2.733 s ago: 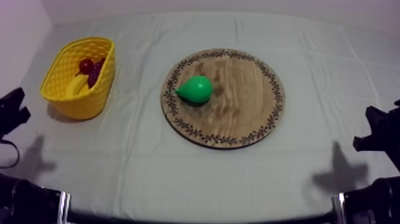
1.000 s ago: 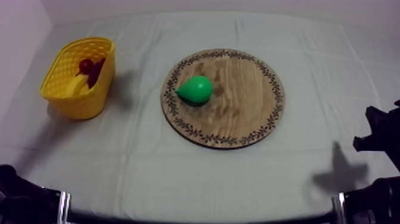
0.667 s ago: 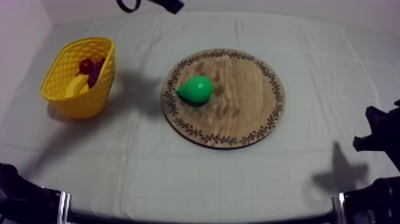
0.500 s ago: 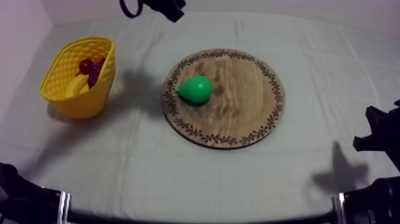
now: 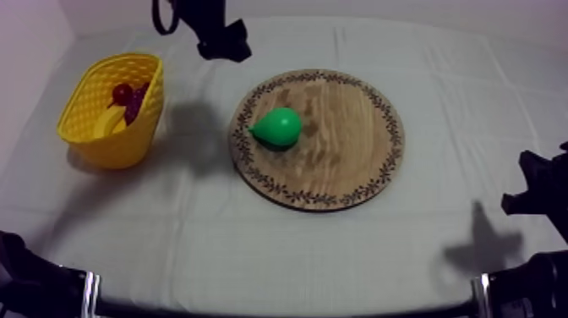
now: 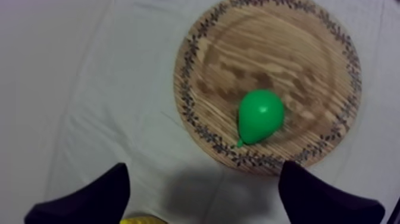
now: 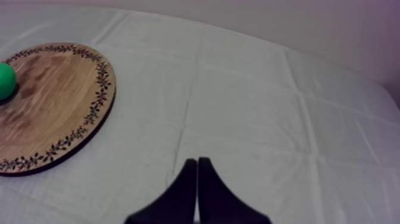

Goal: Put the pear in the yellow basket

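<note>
A green pear (image 5: 277,127) lies on its side on the left part of the round wooden board (image 5: 338,144). My left gripper (image 5: 225,46) hangs above the cloth behind the board's left rim, between board and yellow basket (image 5: 127,148). From its wrist camera the gripper (image 6: 202,202) is open, its fingers (image 6: 89,199) spread wide with nothing between them. The pear (image 6: 260,116) and board (image 6: 286,53) lie ahead of them. My right gripper (image 7: 196,190) is shut to a narrow wedge over bare cloth, right of the board (image 7: 53,101) and pear (image 7: 5,80).
Inside the basket lie a banana (image 5: 108,123), a small red fruit (image 5: 122,92) and grapes (image 5: 138,101). My right arm (image 5: 537,190) rests low at the table's right side. A sliver of the basket (image 6: 140,221) shows by the left gripper's finger.
My left arm has left its rest place at the lower left and come in at the upper left. It has moved up toward the board's left rim. Pear, board and right arm are unmoved.
</note>
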Controlling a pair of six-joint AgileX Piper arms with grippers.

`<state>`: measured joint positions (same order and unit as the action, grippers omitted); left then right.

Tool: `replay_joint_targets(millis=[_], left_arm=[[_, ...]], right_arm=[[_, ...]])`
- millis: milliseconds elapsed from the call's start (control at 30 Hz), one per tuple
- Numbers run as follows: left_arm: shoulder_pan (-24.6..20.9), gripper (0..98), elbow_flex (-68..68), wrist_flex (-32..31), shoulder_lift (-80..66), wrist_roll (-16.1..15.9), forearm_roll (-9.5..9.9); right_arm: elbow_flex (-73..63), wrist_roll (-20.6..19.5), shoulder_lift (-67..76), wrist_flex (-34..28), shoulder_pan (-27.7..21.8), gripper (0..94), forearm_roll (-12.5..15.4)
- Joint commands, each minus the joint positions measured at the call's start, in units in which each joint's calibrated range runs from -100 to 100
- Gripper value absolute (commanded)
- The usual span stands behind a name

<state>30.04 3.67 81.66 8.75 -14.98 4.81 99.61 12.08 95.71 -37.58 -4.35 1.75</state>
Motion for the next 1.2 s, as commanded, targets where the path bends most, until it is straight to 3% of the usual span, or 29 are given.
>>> replay_joint_targets(millis=[0,367,733,1167], left_arm=[[0.0,96.0,-1.2,-0.1,0.3,-0.4,-0.11],[0.5,95.9,-6.5,-4.6,5.6,-0.1,-1.65],[1.3,95.2,-3.8,-6.0,14.9,0.1,-4.44],[1.3,93.1,0.5,-9.6,25.4,-2.0,-6.31]], right_arm=[[0.1,0.0,0.0,-0.1,0.0,0.3,0.0],[0.1,0.0,0.0,-0.1,0.0,0.3,0.0],[0.1,0.0,0.0,-0.1,0.0,0.3,0.0],[0.1,0.0,0.0,-0.1,0.0,0.3,0.0]])
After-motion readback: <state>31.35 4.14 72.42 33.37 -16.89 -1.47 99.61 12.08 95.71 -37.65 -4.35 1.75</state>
